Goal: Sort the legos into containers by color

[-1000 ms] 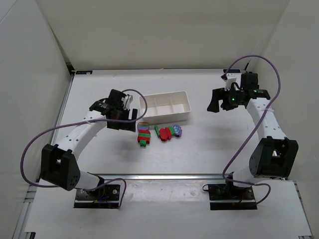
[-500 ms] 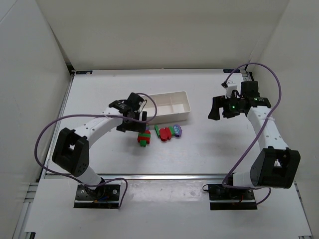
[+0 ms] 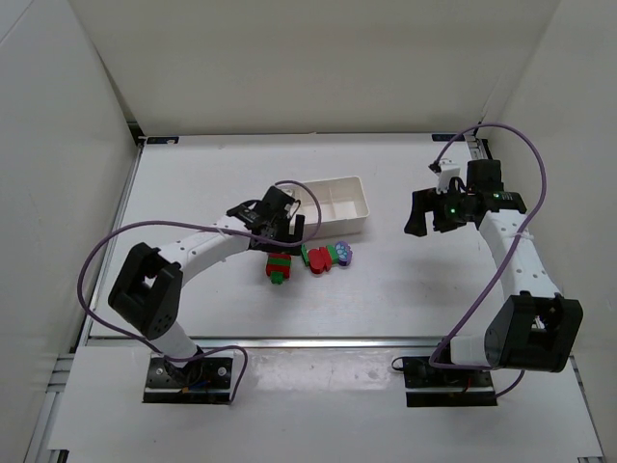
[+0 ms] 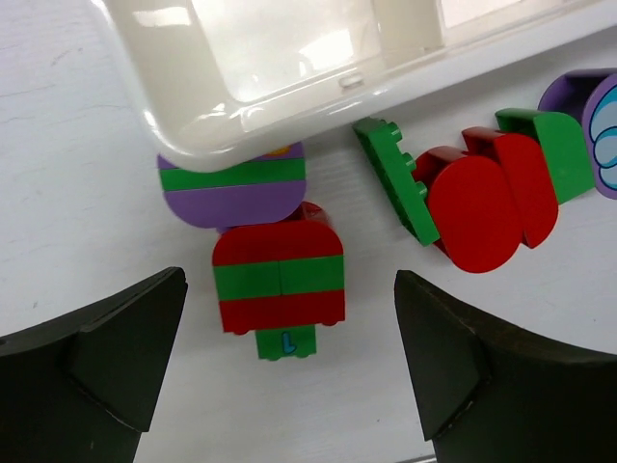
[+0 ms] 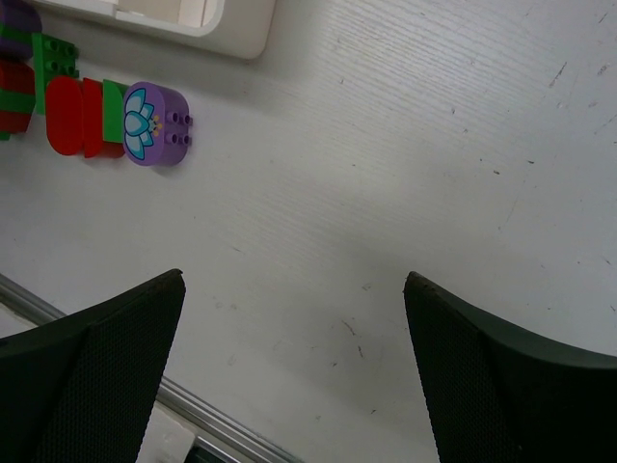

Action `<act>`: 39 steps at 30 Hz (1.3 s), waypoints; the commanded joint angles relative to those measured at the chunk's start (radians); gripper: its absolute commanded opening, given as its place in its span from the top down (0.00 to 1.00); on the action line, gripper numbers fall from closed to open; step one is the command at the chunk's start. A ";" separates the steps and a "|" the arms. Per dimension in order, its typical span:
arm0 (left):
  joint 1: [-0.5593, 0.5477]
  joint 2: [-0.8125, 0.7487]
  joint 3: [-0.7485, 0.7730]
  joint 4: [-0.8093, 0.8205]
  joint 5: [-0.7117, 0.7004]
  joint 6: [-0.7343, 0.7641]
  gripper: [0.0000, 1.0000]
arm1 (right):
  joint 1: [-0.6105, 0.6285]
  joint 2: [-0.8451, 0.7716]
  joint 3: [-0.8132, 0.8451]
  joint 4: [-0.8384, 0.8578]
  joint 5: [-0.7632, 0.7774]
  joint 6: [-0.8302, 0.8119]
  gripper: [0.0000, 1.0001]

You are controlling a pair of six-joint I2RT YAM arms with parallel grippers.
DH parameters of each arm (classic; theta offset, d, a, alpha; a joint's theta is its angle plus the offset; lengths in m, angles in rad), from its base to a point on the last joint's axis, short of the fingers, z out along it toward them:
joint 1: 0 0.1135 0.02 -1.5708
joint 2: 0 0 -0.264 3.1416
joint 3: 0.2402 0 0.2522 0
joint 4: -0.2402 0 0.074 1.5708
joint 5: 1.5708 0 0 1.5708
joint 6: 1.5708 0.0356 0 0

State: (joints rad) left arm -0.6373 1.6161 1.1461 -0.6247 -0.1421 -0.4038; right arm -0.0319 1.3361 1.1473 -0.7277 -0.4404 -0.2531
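Note:
A stack of red and green legos (image 4: pixel 278 275) with a purple and green piece (image 4: pixel 231 188) at its top lies just before the white tray (image 4: pixel 280 58). In the top view the stack (image 3: pixel 279 267) is partly under my left gripper (image 3: pixel 283 233). My left gripper (image 4: pixel 289 357) is open and empty, hovering over the stack with a finger on each side. A second row of green, red and purple legos (image 3: pixel 326 257) lies to the right; it shows in the left wrist view (image 4: pixel 487 193) and in the right wrist view (image 5: pixel 106 118). My right gripper (image 5: pixel 294 328) is open and empty over bare table, also seen from above (image 3: pixel 424 214).
The tray (image 3: pixel 333 205) stands at the table's middle, its three compartments showing nothing inside. White walls enclose the table at the left, back and right. A metal rail (image 5: pixel 222 424) runs along the table's near edge.
My left gripper has swung right and down, from beside the tray's left end to over the red and green stack. My right gripper has barely shifted.

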 commanded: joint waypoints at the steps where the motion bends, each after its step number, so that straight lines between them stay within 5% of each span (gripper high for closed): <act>1: -0.015 -0.019 -0.058 0.126 -0.002 -0.027 0.01 | 0.001 -0.017 0.000 -0.016 -0.001 -0.020 0.03; 10: -0.024 -0.022 -0.152 0.203 -0.115 -0.053 0.00 | 0.001 -0.020 -0.001 -0.025 -0.004 -0.029 0.02; 27: -0.028 0.019 -0.215 0.249 -0.053 -0.104 0.07 | 0.001 -0.040 -0.046 -0.032 0.023 -0.048 0.02; 33: -0.028 0.001 -0.244 0.253 -0.048 -0.098 0.33 | 0.001 -0.041 -0.066 -0.024 0.022 -0.043 0.02; 38: -0.030 -0.057 -0.255 0.249 -0.005 -0.038 0.89 | 0.001 -0.038 -0.063 -0.029 0.009 -0.034 0.03; 39: -0.030 -0.076 -0.264 0.237 0.010 -0.026 0.90 | 0.001 -0.038 -0.060 -0.027 0.002 -0.031 0.03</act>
State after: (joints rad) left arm -0.6605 1.6283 0.9043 -0.3782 -0.1783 -0.4717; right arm -0.0319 1.3197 1.0817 -0.7605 -0.4221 -0.2878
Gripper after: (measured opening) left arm 0.772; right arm 0.973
